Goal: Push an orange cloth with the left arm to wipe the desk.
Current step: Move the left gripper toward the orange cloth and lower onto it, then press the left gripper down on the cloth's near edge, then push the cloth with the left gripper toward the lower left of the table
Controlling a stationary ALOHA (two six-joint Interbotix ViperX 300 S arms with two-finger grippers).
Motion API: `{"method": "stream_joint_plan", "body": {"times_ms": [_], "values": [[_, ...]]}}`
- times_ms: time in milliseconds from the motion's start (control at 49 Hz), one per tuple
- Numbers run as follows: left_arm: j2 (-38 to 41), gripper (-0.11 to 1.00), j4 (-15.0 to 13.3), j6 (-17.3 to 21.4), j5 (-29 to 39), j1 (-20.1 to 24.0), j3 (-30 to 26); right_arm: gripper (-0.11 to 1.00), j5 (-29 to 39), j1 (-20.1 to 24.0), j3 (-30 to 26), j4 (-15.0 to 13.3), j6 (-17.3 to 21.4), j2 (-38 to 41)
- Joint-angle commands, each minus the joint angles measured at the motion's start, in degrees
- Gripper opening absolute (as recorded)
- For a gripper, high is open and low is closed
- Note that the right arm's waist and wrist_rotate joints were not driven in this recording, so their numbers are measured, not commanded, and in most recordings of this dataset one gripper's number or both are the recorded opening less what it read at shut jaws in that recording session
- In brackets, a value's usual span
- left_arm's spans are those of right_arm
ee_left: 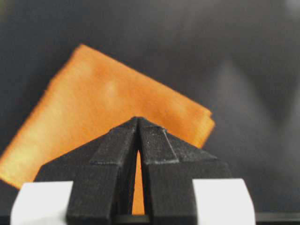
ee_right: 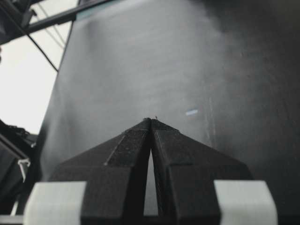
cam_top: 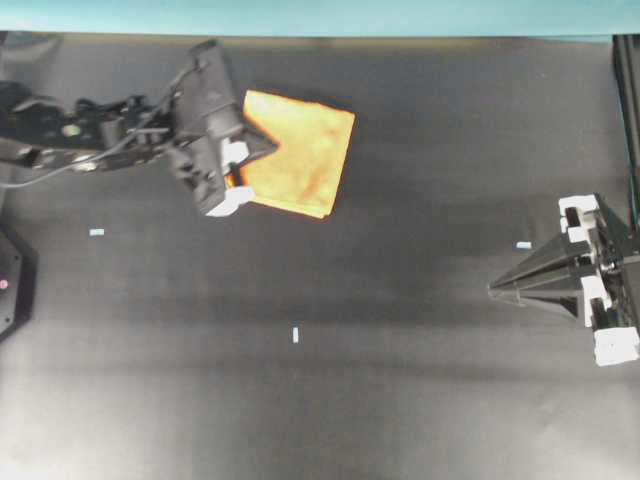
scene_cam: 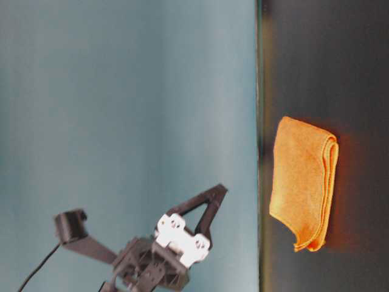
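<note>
The orange cloth (cam_top: 305,155) lies folded on the black desk (cam_top: 400,400) near the far teal strip (cam_top: 300,15). My left gripper (cam_top: 270,148) is shut with nothing between its jaws. Its tip is over the cloth's left part. In the left wrist view the closed tips (ee_left: 138,119) point at the cloth (ee_left: 103,108) below. In the table-level view the left gripper (scene_cam: 220,190) is raised off the desk, apart from the cloth (scene_cam: 304,182). My right gripper (cam_top: 495,289) is shut and empty at the right side, far from the cloth; its wrist view shows its closed tip (ee_right: 151,120) over bare desk.
Small pale tape marks sit on the desk in the middle (cam_top: 295,335), at the left (cam_top: 97,232) and near the right gripper (cam_top: 523,245). A black base (cam_top: 10,280) stands at the left edge and a black post (cam_top: 628,100) at the right edge.
</note>
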Motion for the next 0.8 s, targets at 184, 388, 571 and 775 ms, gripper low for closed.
{"method": "stream_joint_plan", "body": {"times_ms": [184, 388, 571, 775], "values": [[10.5, 0.49, 0.2, -1.8, -5.9, 1.8, -3.4, 0.0, -0.3, 0.0, -0.3, 0.1, 0.0, 0.3], [18.7, 0.87, 0.1, -2.4, -8.7, 2.0, -5.5, 0.0, -0.3, 0.0, -0.1, 0.1, 0.0, 0.3], [21.4, 0.84, 0.2, -2.5, -11.7, 2.2, -6.1, 0.0, -0.2, 0.0, 0.4, 0.1, 0.0, 0.2], [21.2, 0.84, 0.1, -3.2, -11.6, 1.8, -3.3, 0.0, -0.3, -0.1, 0.7, 0.1, 0.0, 0.2]]}}
